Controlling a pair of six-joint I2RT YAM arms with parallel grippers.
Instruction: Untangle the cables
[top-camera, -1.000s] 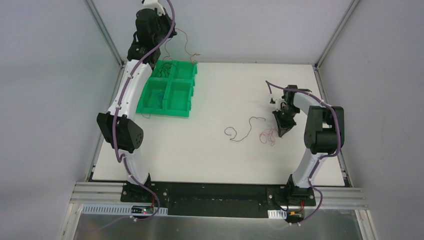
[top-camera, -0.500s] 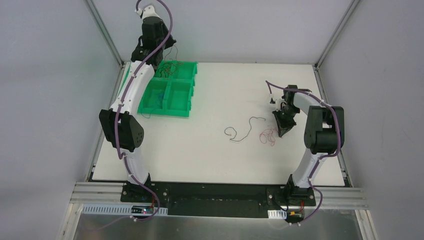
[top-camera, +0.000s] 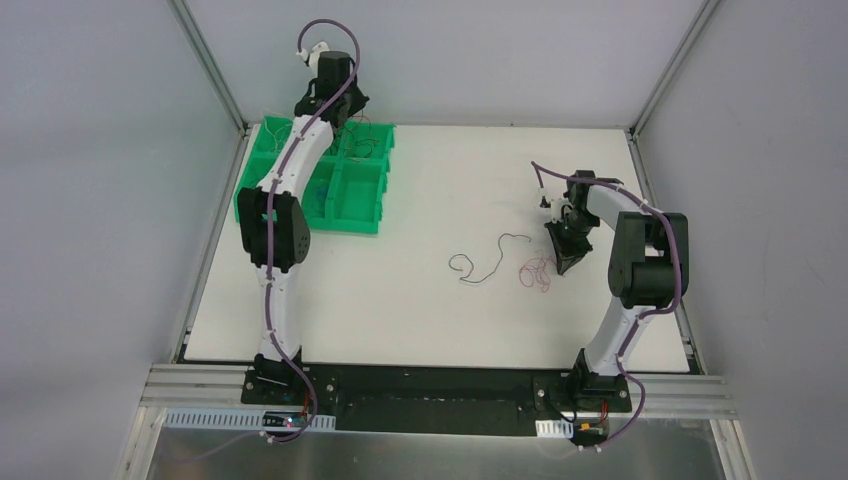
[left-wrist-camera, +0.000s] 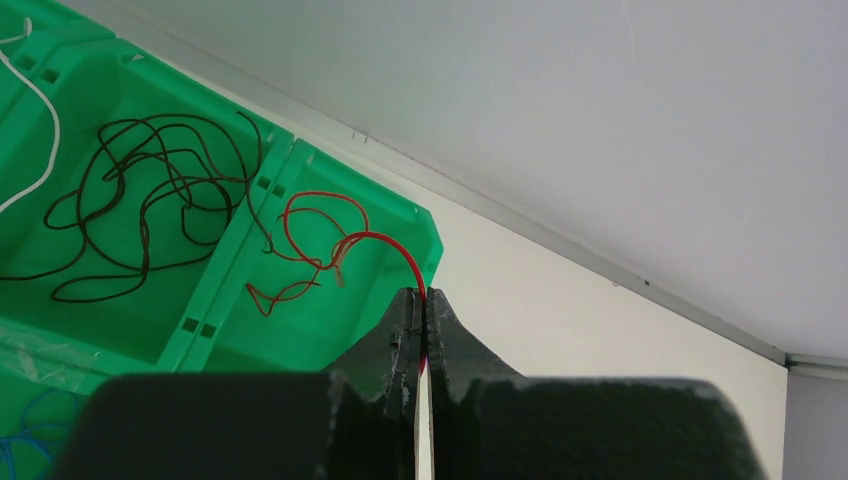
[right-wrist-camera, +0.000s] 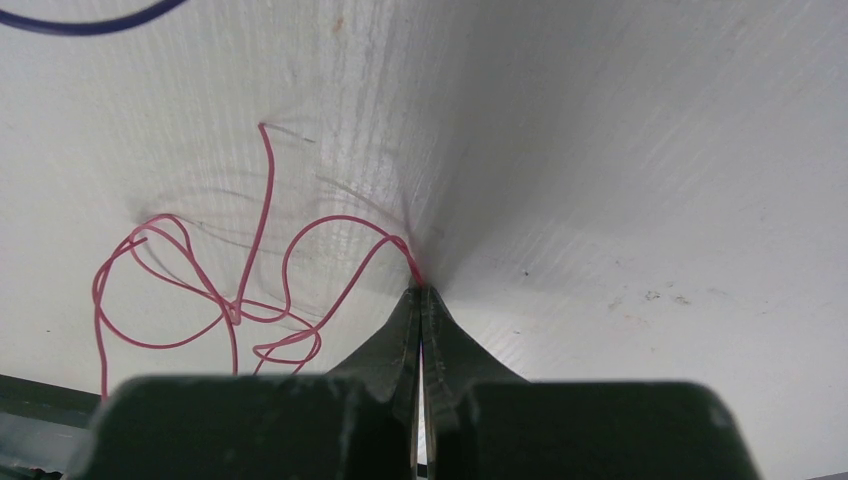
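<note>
My left gripper (left-wrist-camera: 424, 296) is shut on a red cable (left-wrist-camera: 330, 240) that hangs into the back right compartment of the green bin (left-wrist-camera: 330, 330); in the top view the gripper (top-camera: 345, 110) is above that bin (top-camera: 355, 195). Black cables (left-wrist-camera: 140, 205) lie in the compartment beside it. A white cable (left-wrist-camera: 45, 120) and a blue one (left-wrist-camera: 25, 440) show at the edges. My right gripper (right-wrist-camera: 421, 291) is shut on a tangled red cable (right-wrist-camera: 230, 290) on the table; it also shows in the top view (top-camera: 535, 272) beside the gripper (top-camera: 566, 262). A dark cable (top-camera: 490, 262) lies left of it.
The white table (top-camera: 420, 310) is bounded by grey walls and a metal frame (top-camera: 205, 60). The bin stands at the back left corner. A dark cable end (right-wrist-camera: 90, 20) crosses the top left of the right wrist view.
My left arm has swung right and lowered over the bin, bringing the red cable down into the back right compartment. The right arm and its cable have not moved.
</note>
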